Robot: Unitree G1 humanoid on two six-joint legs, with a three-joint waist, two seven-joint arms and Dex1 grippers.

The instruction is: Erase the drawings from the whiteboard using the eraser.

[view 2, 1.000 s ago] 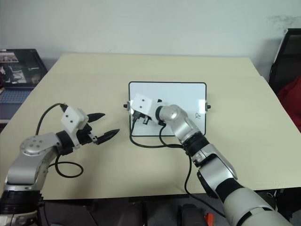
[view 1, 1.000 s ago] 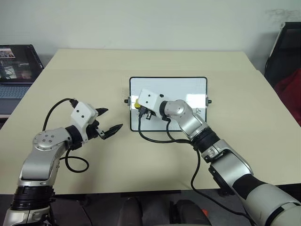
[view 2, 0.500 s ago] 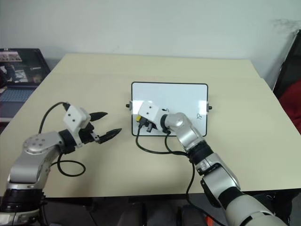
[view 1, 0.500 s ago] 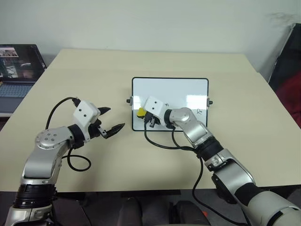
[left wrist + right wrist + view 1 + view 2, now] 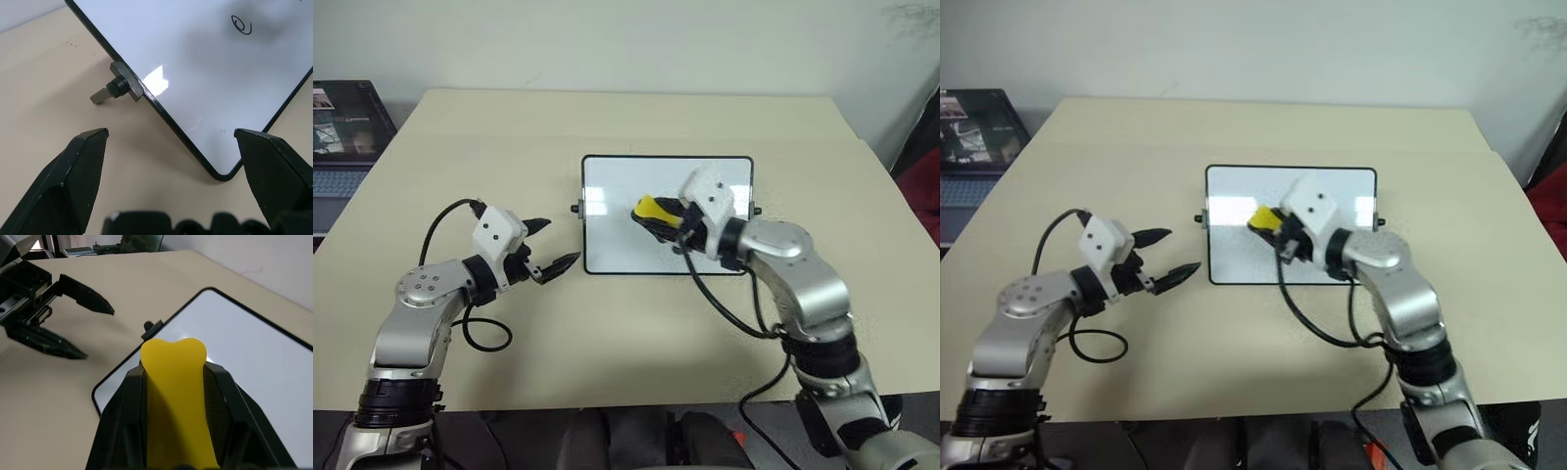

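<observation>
- The right gripper (image 5: 658, 217) has its two black fingers (image 5: 122, 421) clamped on the eraser (image 5: 649, 208), one against each long side, so the yellow block is pinched firmly enough, I'd judge, to be pressed and dragged without twisting.
- The eraser's long axis runs straight out along the fingers; its free end pokes past the tips and points toward the robot's left, roughly level, over the middle of the board.
- Just beyond and below that free end lies the whiteboard (image 5: 617, 211), flat on the table (image 5: 607, 333). From the head views the eraser looks lifted off the surface, though I cannot tell for certain whether it touches.
- One of the drawings (image 5: 242, 24), a small black loop, sits on the white surface out ahead of the left jaws. I'd say erasing is not finished.
- The left gripper (image 5: 552, 256) stands with its jaws spread wide and nothing between them, hanging just beside the board's near left corner (image 5: 222, 174).
- Ahead of those open jaws, the little black knob (image 5: 115, 89) on the board's short side is near but untouched; the placing suggests a hand ready to steady the frame, apart from it for now.
- Far out at the left, off the table's edge, a laptop (image 5: 342, 147) sits open.
</observation>
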